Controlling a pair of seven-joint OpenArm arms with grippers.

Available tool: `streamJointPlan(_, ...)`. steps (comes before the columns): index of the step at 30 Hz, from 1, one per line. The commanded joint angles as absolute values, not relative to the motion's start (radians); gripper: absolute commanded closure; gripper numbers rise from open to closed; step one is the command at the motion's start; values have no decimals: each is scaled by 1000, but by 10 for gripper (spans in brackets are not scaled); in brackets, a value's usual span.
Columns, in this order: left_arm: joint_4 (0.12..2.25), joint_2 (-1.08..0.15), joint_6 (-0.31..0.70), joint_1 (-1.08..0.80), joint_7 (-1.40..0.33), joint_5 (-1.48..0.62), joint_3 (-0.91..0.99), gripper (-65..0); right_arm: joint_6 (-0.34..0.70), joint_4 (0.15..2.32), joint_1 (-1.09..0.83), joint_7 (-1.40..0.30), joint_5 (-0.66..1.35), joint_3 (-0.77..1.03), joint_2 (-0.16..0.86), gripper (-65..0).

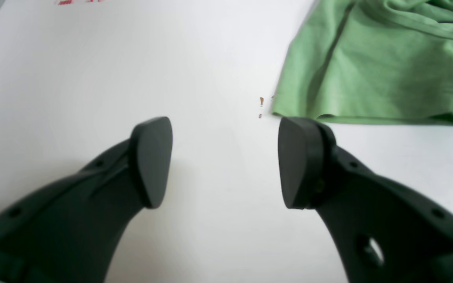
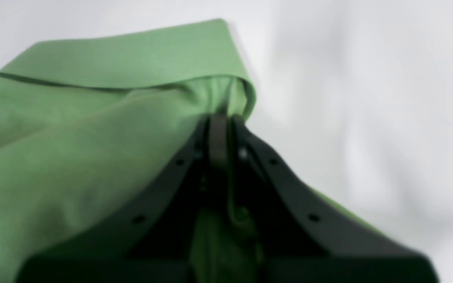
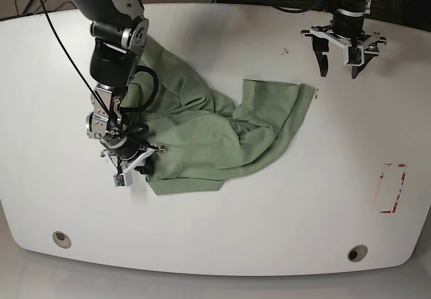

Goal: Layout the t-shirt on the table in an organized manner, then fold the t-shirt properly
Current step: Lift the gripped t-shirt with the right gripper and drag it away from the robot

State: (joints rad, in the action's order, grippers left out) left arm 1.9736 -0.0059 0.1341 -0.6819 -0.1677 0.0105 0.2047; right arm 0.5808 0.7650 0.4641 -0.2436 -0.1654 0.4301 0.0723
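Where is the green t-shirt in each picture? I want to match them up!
Left wrist view: the t-shirt fills the top right corner, just beyond the open left pincer.
Right wrist view: it covers the left half, its edge pinched in the shut right pincer.
Base view: it lies crumpled left of centre.
Shared landmark: the white table under the shirt shows in all three.

Cloth: one t-shirt [image 3: 209, 134], pale green, on one white table [image 3: 269, 231]. Table features: two round grommet holes, one near the front left edge [image 3: 61, 239] and one near the front right edge [image 3: 357, 253]; one red-marked rectangle [image 3: 392, 188] at the right side. Robot hardware: two arms, each ending in one gripper, so one left gripper [image 3: 341, 72] and one right gripper [image 3: 143, 165], two in all.
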Motion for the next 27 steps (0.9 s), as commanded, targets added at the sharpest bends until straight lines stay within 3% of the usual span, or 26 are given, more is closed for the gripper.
streamJointPlan(1,1989,-8,137,-697,-147,10,180,-400,585,786,483,-259,-177,427,79,0)
streamJointPlan(14,1988,-10,137,-705,-147,13,31,-401,585,1138,433,-407,-176,421,35,0)
streamJointPlan(27,1943,-137,137,-696,-147,7,-262,-403,576,1600,378,-615,-171,203,4,0)
